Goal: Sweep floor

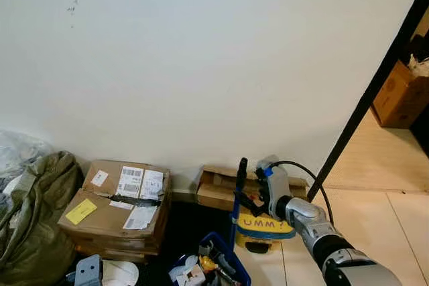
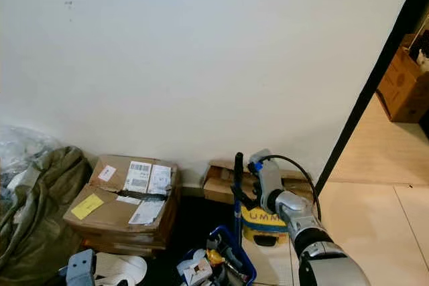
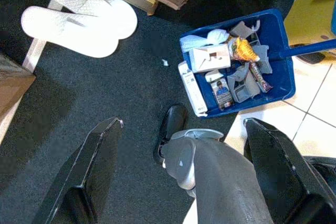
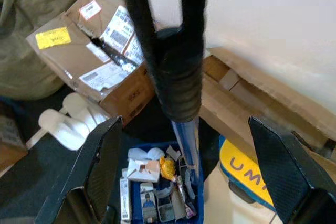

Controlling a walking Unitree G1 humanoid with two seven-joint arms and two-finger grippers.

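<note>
Olive-green fabric, a bag (image 1: 33,219) slumped against the wall, sits at the far left, and next to it a stack of taped cardboard boxes (image 1: 117,209) with shipping labels and a yellow note. White slippers (image 3: 81,17) lie on the dark mat (image 3: 100,103) in front of the boxes. Further right stands the blue dustpan (image 3: 239,66), loaded with small cartons, wrappers and grey scraps, its blue handle (image 2: 237,222) rising upright to a black grip (image 1: 240,169). Behind it a long, open cardboard box lies at the skirting, and a yellow object with lettering (image 1: 263,226) rests on the pale tiles.

The left gripper (image 3: 178,177) hangs over the mat with its two fingers spread wide and nothing between them. The right gripper (image 4: 181,171) reaches toward the handle's black grip; its fingers stand wide apart on either side of the pole, not closed on it.

The step in hand looks like taking hold of the dustpan handle. To do it well, the fingers should close squarely on the black grip, and any lift should keep the pan level, since the load sits near the open lip and could spill onto the mat.
</note>
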